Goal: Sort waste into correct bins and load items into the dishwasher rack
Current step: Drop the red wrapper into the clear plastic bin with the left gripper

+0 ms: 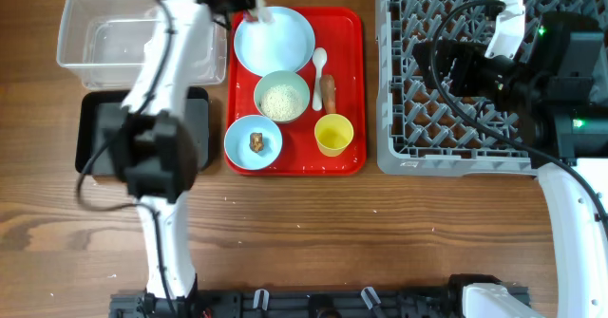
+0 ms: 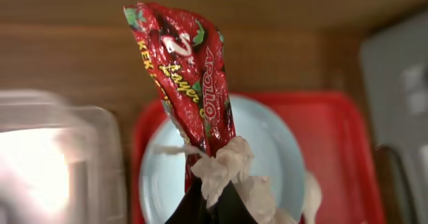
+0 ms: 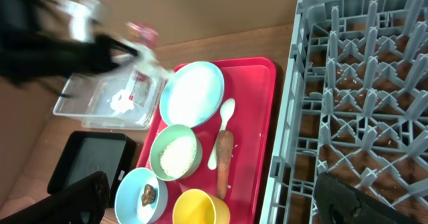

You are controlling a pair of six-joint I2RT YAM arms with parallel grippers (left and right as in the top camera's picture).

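Left gripper (image 2: 208,209) clamped on wrapper (image 2: 190,77) plus paper scrap (image 2: 224,167), held above plate (image 2: 267,157) at far-left corner of red tray (image 1: 353,33), near tub (image 1: 95,43). Right gripper (image 1: 456,68) spread wide, empty, over rack (image 1: 418,128). On red tray: green bowl (image 1: 281,96) with rice (image 1: 282,101), blue bowl (image 1: 253,142) with chunk (image 1: 256,141), cup (image 1: 333,134), spoon (image 1: 319,66), carrot stick (image 1: 328,94). Black tray (image 1: 90,119) just beside tub.
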